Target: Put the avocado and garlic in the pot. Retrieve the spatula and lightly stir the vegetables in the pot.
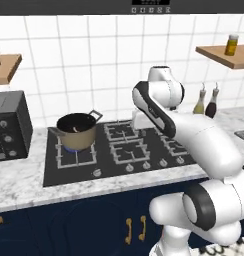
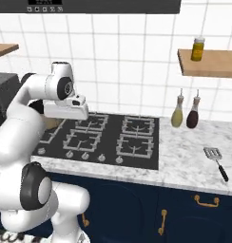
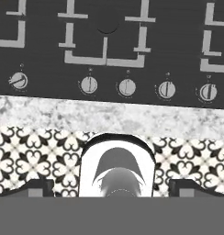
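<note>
One pot [image 1: 76, 131] sitting on the hob [image 1: 119, 150], something pale lying inside, one spatula [image 2: 216, 162] lying on the counter [image 2: 194, 152], two bottles [image 2: 185, 114] standing, my fingers' spacing I cannot tell.

A home kitchen: gas hob [image 1: 121, 150], marble counter [image 2: 194, 156], white-tiled wall [image 2: 132, 52], navy cabinets [image 2: 137, 209].

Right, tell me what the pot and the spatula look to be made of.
The pot: looks like brass-toned metal, with a smooth tan outside, a dark, probably coated inside and grey metal loop handles. The spatula: a pale grey slotted blade, likely steel, on a black handle that could be plastic; it is too small to tell for sure.
</note>
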Controlling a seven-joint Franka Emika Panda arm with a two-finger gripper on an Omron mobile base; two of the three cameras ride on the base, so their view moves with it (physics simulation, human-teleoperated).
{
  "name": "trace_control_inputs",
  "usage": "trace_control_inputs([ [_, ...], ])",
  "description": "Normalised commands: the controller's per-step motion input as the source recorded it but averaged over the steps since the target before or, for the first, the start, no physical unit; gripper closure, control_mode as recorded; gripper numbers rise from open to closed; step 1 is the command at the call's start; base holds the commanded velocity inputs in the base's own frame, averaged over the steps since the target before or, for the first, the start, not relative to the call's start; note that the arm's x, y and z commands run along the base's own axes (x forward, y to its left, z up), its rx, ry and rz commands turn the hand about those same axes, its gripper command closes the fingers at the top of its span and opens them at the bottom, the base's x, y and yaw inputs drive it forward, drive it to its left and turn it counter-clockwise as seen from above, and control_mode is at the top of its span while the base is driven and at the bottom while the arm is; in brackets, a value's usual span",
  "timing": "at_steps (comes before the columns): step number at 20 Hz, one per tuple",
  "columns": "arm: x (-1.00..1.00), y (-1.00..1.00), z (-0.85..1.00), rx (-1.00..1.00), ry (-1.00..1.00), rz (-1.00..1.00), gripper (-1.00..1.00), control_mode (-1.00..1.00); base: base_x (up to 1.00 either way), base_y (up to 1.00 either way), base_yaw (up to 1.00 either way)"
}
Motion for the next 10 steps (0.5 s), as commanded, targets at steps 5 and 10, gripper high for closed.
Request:
trace_control_inputs([
  [5, 0.0, 0.0, 0.0, 0.0, 0.0, 0.0, -1.0, 1.0, 0.13, -1.0, 0.0],
  [10, 0.0, 0.0, 0.0, 0.0, 0.0, 0.0, -1.0, 1.0, 0.18, -1.0, 0.0],
])
